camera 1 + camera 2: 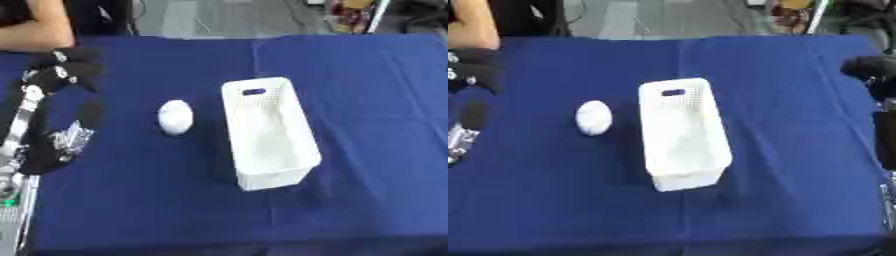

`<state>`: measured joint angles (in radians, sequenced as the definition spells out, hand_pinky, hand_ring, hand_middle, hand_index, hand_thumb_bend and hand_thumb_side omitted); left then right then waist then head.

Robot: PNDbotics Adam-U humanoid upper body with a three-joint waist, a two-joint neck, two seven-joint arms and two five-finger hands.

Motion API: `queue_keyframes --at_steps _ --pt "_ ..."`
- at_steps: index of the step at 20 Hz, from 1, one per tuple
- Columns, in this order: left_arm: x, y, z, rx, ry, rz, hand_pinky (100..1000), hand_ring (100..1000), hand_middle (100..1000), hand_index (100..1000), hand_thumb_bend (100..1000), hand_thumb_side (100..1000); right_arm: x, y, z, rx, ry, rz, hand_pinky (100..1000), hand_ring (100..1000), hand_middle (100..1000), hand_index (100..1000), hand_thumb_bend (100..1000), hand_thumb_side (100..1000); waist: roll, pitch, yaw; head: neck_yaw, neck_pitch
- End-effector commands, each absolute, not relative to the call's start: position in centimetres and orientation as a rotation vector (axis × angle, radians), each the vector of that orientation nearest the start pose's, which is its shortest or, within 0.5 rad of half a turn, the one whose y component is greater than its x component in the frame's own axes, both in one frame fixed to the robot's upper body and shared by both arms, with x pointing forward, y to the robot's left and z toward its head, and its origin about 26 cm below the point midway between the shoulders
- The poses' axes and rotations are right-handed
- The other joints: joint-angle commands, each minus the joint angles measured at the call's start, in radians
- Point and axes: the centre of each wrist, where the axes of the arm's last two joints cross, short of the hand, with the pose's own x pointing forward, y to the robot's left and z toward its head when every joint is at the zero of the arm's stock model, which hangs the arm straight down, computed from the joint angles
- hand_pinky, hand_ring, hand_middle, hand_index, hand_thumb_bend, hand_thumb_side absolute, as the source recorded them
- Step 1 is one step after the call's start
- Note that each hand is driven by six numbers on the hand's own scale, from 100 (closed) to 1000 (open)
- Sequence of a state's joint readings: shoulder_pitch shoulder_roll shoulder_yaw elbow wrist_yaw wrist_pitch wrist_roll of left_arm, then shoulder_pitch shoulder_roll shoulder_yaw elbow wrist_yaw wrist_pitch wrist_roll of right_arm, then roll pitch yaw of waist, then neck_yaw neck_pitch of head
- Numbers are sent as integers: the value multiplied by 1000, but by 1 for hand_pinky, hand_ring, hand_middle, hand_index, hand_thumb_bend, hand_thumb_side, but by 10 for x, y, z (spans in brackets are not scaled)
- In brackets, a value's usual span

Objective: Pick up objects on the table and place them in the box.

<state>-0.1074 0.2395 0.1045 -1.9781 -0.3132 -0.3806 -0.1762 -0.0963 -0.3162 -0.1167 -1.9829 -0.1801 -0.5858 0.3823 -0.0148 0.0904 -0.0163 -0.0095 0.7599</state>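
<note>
A white egg-shaped object [175, 117] lies on the blue tablecloth [367, 100], just left of a white perforated box [267, 132]. The box stands lengthwise in the middle of the table, and I see nothing inside it. My left hand [66, 70] hovers at the far left, behind and to the left of the white object and well apart from it. My right hand [868, 67] shows at the right edge of the right eye view, far from the box. Both hands are dark shapes whose pose I cannot make out.
The left forearm [35, 135] runs down the left edge over the cloth. The table's far edge [262, 36] meets a grey floor, with coloured items [350, 12] beyond the back right corner. Blue cloth spreads right of and in front of the box.
</note>
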Motion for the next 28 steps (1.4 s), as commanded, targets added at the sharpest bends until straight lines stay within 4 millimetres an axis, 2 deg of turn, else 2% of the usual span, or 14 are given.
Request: queue_keyframes --at_steps 1,9,12,14,15,16,21,28 --pt "277 290 149 367 -2338 -665 494 657 791 712 361 800 274 -309 157 -33 3454 -951 829 813 776 859 100 716 1 -9 -1 -5 -11" --pt "276 293 149 309 -2319 -632 492 656 793 712 365 798 274 -309 157 -32 3453 -955 830 814 775 859 100 710 2 -6 -2 -6 -15" --pt "277 298 152 390 -2300 -695 522 672 797 742 499 703 274 -310 157 -29 3453 -955 830 815 775 859 100 708 2 -4 -2 -7 -14" --pt "277 301 155 508 -2270 -804 569 692 797 772 684 606 274 -310 156 -28 3455 -957 831 815 774 859 100 707 2 -4 -3 -7 -15" --pt "277 302 157 569 -2241 -875 580 694 791 790 740 573 274 -310 156 -28 3455 -958 831 815 775 859 100 707 2 -4 -3 -6 -15" --pt "278 301 157 607 -2216 -924 580 692 789 809 757 552 274 -310 156 -28 3455 -958 831 816 775 859 100 707 2 -4 -4 -6 -16" --pt "279 302 161 680 -2102 -1080 591 695 801 840 721 532 274 -310 156 -31 3456 -959 831 815 775 860 100 706 3 -5 -5 -5 -15" --pt "279 303 164 667 -2092 -1107 602 701 805 850 720 543 274 -310 156 -31 3458 -958 831 815 776 860 100 705 4 -7 -6 -4 -16"
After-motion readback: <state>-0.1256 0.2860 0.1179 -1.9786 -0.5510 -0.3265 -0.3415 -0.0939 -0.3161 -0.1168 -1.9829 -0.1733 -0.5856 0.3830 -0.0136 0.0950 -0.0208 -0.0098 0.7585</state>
